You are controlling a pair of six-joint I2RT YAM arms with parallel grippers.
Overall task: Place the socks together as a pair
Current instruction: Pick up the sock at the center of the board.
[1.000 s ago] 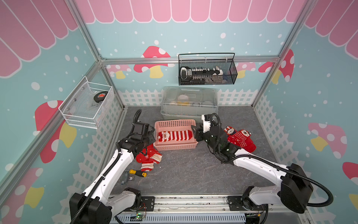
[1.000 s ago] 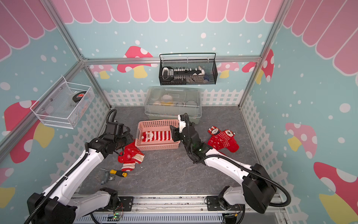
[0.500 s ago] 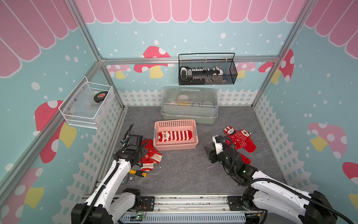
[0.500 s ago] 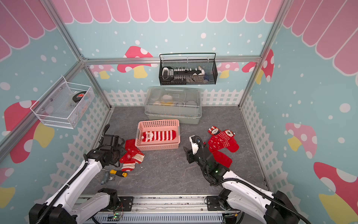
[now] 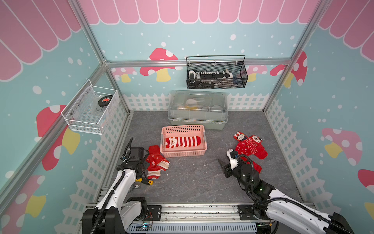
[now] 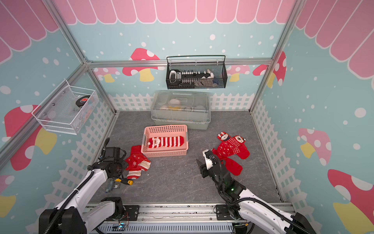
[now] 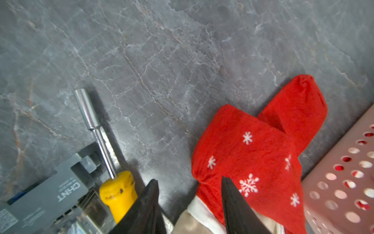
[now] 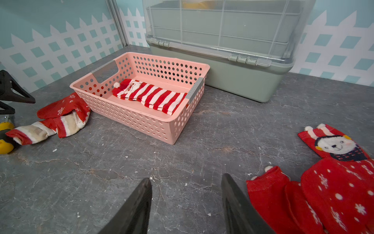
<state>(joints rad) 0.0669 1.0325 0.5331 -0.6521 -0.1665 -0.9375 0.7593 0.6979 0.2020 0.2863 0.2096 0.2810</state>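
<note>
Hanging spread and empty, left fingers (image 7: 232, 202) sit by the snowflake sock (image 7: 253, 154), right fingers (image 8: 137, 202) over bare tabletop (image 8: 162, 162).

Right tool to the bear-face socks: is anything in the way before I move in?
Nothing visible. In the right wrist view only bare table lies between the right tool, its jaws apart and empty, and the bear-face socks. The pink basket stands off to the other side, clear of that path.
</note>
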